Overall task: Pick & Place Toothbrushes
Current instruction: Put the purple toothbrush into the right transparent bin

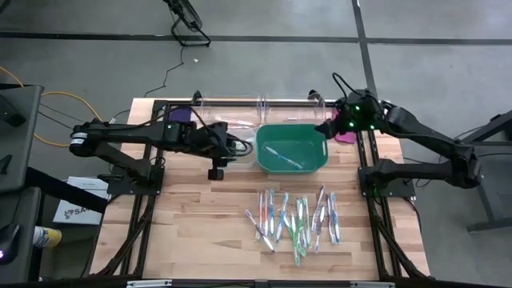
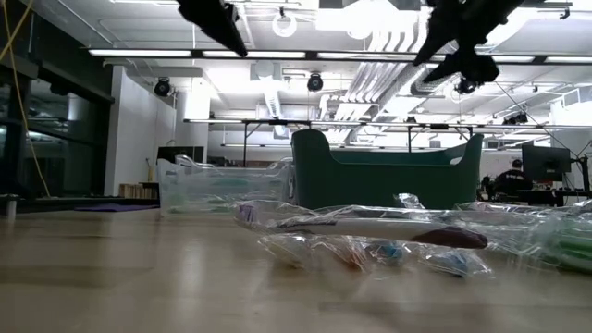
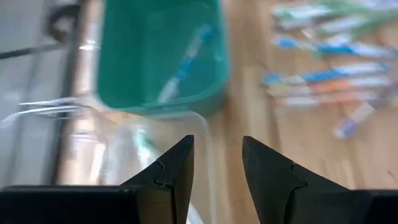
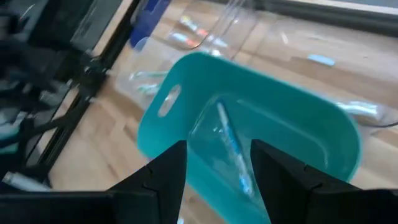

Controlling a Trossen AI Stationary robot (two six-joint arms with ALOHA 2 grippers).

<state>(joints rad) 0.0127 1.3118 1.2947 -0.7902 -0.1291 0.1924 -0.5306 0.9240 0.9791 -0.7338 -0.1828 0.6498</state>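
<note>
Several wrapped toothbrushes [image 1: 296,216] in blue, green, pink and white lie in a loose pile on the wooden table, toward the near edge; they also show in the low view [image 2: 370,242]. One blue-and-white toothbrush [image 1: 282,157] lies on the floor of the green bin [image 1: 320,164], and it shows in the right wrist view [image 4: 231,149] too. My left gripper [image 1: 240,149] is open and empty, above a clear container [image 3: 155,143] just left of the bin. My right gripper [image 1: 326,128] is open and empty, above the bin's far right corner.
Clear plastic containers [image 1: 232,120] stand along the far side, left of and behind the bin. A purple flat piece [image 1: 180,114] lies at the far left, a magenta one [image 1: 346,138] right of the bin. Black frame rails [image 1: 376,208] run down both sides.
</note>
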